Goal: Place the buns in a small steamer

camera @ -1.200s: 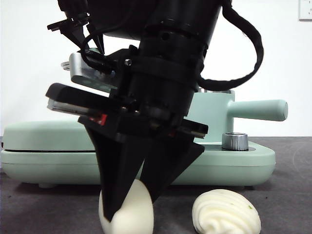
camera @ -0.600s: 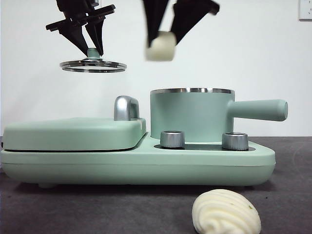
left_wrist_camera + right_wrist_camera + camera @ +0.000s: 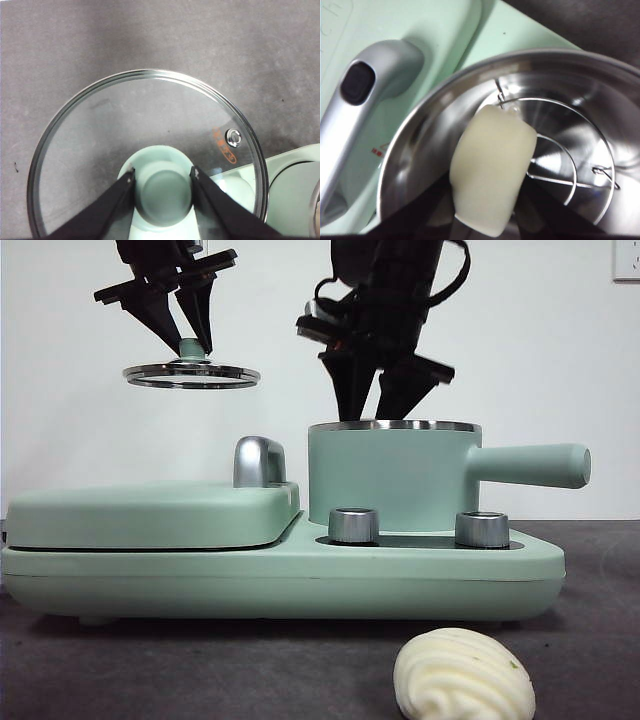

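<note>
1. The smooth bun [image 3: 492,172], which half a second ago hung high above the pot, is now down inside the small steamer [image 3: 390,475], over its wire rack [image 3: 560,165].
2. The right gripper [image 3: 375,405] has descended to the rim, jaws clamped on that bun.
3. The left gripper [image 3: 162,187] still holds the lid [image 3: 190,373] aloft by its knob.
4. The ridged bun [image 3: 463,677] lies unmoved on the dark table [image 3: 150,670]; a white wall [image 3: 560,360] stands behind.

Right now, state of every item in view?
Lid: lifted off, held by its knob in the left gripper.
Steamer: open, wire rack inside.
Smooth bun: in the right gripper, down inside the steamer.
Ridged bun: lying on the table.
Griddle lid: closed.
</note>
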{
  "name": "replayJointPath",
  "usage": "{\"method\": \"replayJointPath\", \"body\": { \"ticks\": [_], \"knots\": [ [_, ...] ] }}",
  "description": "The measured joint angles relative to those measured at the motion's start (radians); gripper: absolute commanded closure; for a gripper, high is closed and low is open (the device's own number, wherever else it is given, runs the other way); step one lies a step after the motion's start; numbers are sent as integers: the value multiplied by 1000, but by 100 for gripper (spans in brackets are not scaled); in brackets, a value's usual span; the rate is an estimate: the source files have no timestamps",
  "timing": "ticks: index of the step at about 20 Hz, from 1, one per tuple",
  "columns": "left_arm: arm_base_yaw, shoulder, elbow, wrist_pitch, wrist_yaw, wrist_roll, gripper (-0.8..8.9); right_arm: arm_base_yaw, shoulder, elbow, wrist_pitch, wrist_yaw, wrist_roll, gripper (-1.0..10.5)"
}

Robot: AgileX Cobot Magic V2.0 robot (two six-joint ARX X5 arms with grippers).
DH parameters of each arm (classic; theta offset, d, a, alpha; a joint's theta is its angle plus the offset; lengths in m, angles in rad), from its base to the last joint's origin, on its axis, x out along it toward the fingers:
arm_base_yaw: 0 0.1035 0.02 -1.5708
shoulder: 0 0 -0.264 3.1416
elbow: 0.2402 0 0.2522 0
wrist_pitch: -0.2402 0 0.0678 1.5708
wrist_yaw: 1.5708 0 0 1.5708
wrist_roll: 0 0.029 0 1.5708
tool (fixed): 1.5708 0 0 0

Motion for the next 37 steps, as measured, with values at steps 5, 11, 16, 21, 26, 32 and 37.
{"method": "replayJointPath", "body": {
  "ticks": [5, 11, 16, 21, 26, 32, 37],
  "knots": [
    [0, 0, 0, 0, 0, 0, 701, 0, 24, 0, 1, -13, -1, 653],
    [0, 0, 0, 0, 0, -1, 701, -3, 25, 11, -23, -13, -3, 559],
    [0, 0, 0, 0, 0, -5, 700, -9, -54, 62, -67, -13, -17, 558],
    [0, 0, 0, 0, 0, -8, 700, 0, -298, -102, -67, -13, -18, 521],
    [0, 0, 0, 0, 0, -8, 701, 117, -599, -494, -66, -37, -18, 504],
    [0, 0, 0, 0, 0, -8, 701, 315, -805, -998, 181, -3, 92, 504],
    [0, 0, 0, 0, 0, -8, 701, 391, -775, -1290, 507, 18, 155, 505]
  ]
}}
